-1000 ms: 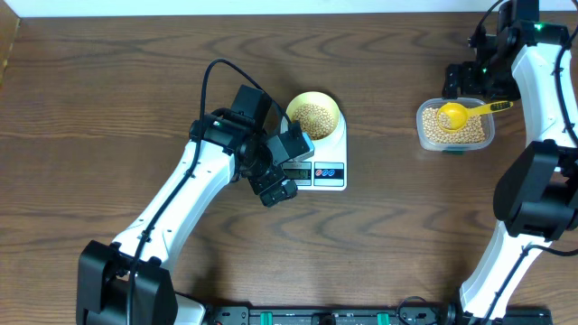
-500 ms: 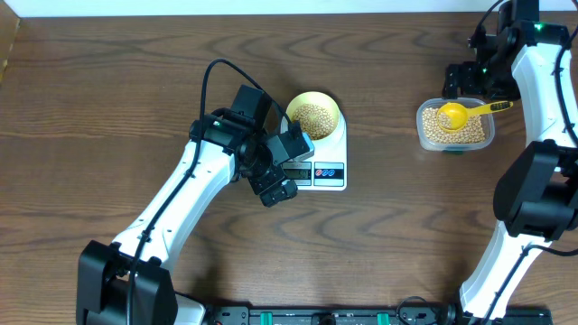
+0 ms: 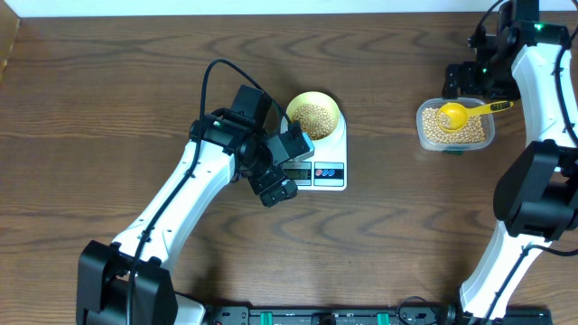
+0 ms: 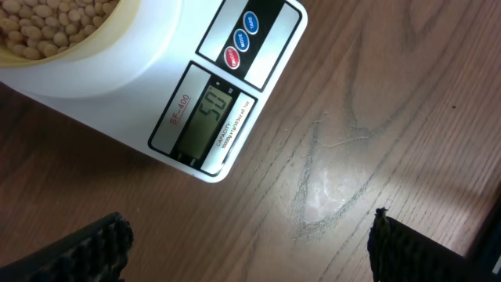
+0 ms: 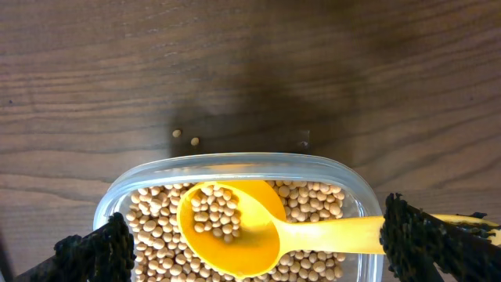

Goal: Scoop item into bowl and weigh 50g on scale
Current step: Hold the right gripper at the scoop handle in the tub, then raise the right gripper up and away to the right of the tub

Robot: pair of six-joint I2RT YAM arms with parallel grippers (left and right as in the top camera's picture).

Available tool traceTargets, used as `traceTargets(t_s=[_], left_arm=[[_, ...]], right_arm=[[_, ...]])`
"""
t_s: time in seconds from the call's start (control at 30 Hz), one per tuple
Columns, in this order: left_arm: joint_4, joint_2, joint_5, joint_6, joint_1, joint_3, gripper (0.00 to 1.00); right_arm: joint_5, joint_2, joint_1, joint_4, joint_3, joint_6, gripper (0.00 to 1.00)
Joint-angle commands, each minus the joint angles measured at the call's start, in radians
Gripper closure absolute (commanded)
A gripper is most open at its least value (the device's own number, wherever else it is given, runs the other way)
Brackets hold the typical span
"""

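Dark brown wooden table (image 3: 108, 99) across nearly the whole overhead view, grain in long wavy bands. Along the top edge, a narrow white strip (image 3: 271, 6); what it is cannot be told. At the bottom edge, a black rail (image 3: 316, 316) with small green parts. In the left wrist view, a pale scuff (image 4: 325, 192) right of centre on the wood. Even light, soft shadows.

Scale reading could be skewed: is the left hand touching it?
Apart. Left wrist view: bare table lies between the scale and the open left hand.

Yellow scoop (image 5: 329, 233) in clear tub (image 5: 235, 162)
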Motion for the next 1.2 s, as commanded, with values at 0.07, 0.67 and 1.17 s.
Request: traceTargets(t_s=[0.07, 0.67, 1.17], left_arm=[[-0.002, 0.006, 0.005, 0.006, 0.005, -0.002, 0.02], [-0.002, 0.006, 0.005, 0.006, 0.005, -0.002, 0.02], [-0.002, 0.006, 0.005, 0.006, 0.005, -0.002, 0.02]], right_arm=[[-0.010, 0.004, -0.002, 0.002, 0.006, -0.014, 0.01], [-0.010, 0.003, -0.132, 0.002, 0.006, -0.014, 0.01], [-0.009, 0.003, -0.199, 0.001, 0.006, -0.014, 0.01]])
